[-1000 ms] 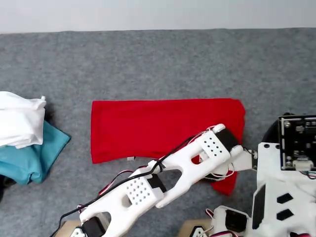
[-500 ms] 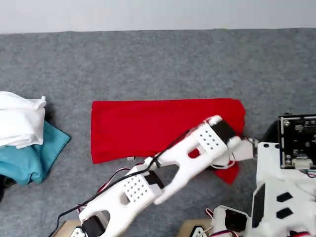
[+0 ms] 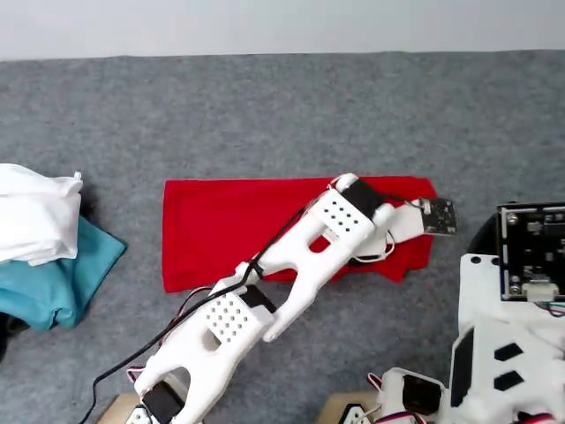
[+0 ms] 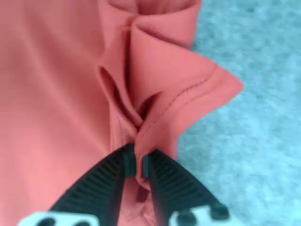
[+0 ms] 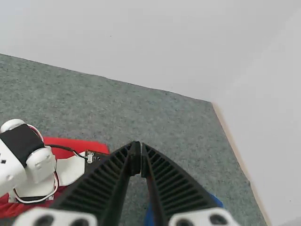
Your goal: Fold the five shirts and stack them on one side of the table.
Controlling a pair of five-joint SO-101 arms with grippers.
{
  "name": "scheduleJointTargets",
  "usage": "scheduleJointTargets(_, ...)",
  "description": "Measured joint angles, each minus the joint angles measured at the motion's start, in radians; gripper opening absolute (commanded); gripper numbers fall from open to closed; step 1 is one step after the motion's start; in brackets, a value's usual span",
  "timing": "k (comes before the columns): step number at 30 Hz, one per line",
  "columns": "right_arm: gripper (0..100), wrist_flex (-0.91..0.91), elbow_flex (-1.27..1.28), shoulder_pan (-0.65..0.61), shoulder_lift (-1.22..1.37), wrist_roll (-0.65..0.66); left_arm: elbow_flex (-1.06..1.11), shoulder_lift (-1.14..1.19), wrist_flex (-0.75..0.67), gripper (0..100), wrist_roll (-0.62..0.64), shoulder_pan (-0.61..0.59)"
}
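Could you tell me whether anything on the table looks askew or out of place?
The red shirt lies mostly flat, but its right end is bunched into folds where the left gripper pinches it. Farther left, the white shirt sits crumpled on the teal shirt, not neatly folded.

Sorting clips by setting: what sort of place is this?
Likely a robotics lab bench, not a home: the left gripper pinching a red shirt, a grey felt-covered table, and a bare white wall.
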Motion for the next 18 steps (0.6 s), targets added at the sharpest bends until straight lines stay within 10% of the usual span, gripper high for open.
scheduleJointTargets(18, 0.9, 0.0, 0.054, 0.0, 0.0, 0.0, -0.052, 0.0, -0.155, 18, 0.12, -0.129)
